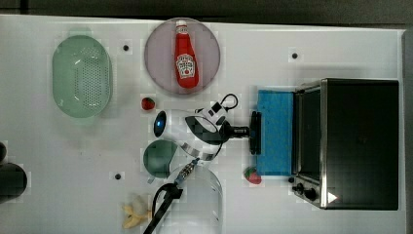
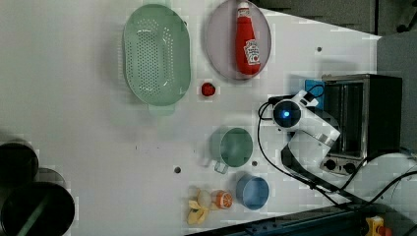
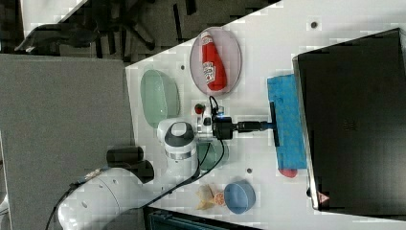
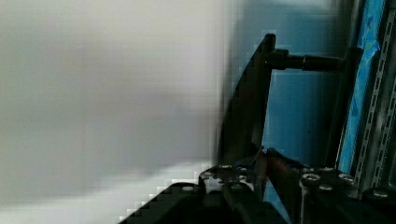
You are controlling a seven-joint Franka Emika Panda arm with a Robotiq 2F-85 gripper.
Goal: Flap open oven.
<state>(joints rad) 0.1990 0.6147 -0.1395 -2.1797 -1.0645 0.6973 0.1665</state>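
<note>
Top view: the oven (image 1: 358, 141) sits at the top view's right, and its blue-tinted door (image 1: 275, 132) already lies folded down, nearly flat, toward me. My gripper (image 1: 249, 131) is at the dark bar handle (image 1: 255, 132) along the door's free edge, the best place to hold, farthest from the hinge.

Left view: the oven (image 2: 378, 110) stands at the left view's right, my arm (image 2: 307, 132) across its front, the knobs (image 2: 339, 166) showing below the arm.

Right view: my gripper (image 3: 266, 126) meets the handle (image 3: 275, 123) about midway along it, so I judge the door will not twist.

Wrist view: 1 finger (image 4: 280, 170) sits beside the bar handle (image 4: 250, 100); my jaws are clamped on it.

I judge the oven heavy and stiff, unlikely to slide; the glass is fragile, the smooth bar perhaps slippery, so I should lower gently, not drop.
</note>
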